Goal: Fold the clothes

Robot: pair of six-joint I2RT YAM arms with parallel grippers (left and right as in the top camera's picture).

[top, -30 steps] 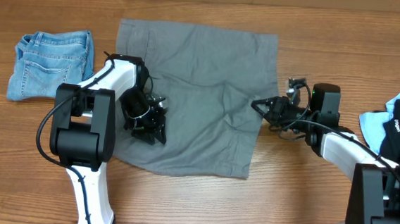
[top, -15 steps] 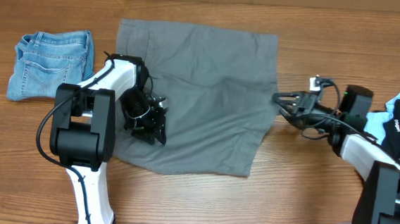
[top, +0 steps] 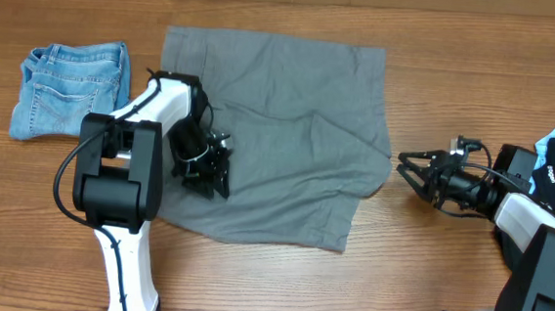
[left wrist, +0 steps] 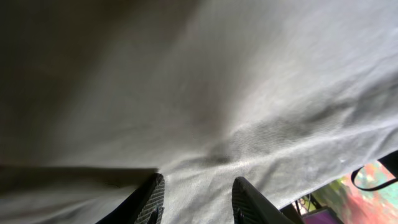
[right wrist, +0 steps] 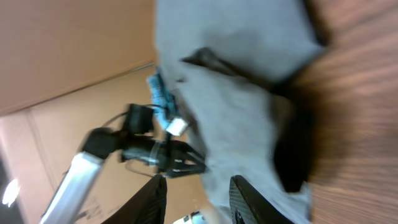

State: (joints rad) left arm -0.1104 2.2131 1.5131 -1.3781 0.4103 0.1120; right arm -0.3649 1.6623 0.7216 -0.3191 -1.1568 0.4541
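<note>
Left end effector parted on grey shorts; right end effector parted, empty, beside them.

White arm shells, black joints, cables and pincers.

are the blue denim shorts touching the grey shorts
No, the blue denim shorts lie apart to the left of the grey shorts, with a strip of bare wooden table showing between them.
</note>
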